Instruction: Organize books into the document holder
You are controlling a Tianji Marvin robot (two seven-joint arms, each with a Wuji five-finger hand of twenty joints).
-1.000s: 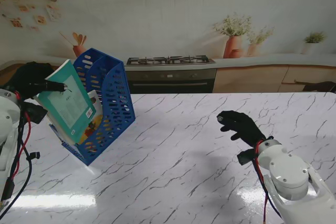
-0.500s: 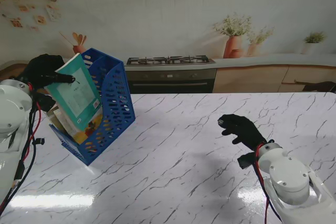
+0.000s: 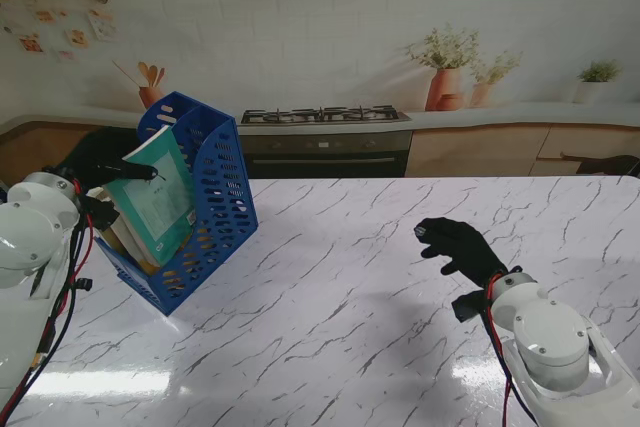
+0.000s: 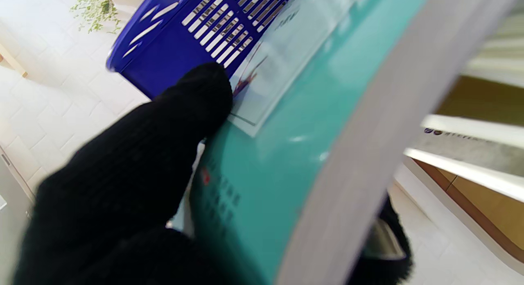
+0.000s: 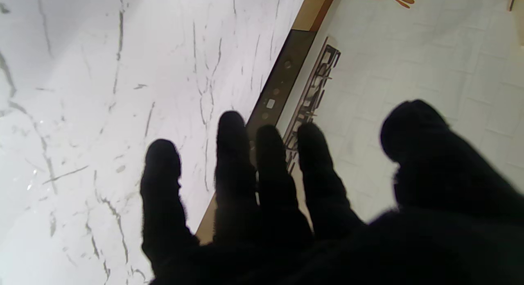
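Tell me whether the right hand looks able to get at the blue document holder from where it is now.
Probably not without a long reach: the right hand hovers open far across bare marble from the blue document holder, where the left hand already grips the teal book.

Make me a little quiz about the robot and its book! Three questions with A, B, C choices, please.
1. Where is the holder?
A. robot's left side of the table
B. middle
C. right side

2. What colour is the book in the left robot hand?
A. red
B. teal
C. yellow

3. What is the right robot hand doing?
A. holding a book
B. holding the holder
C. open, holding nothing

Answers: 1 A, the blue holder stands at the left in the stand's view. 2 B, its cover shows teal in both views. 3 C, its fingers are spread over the bare table.
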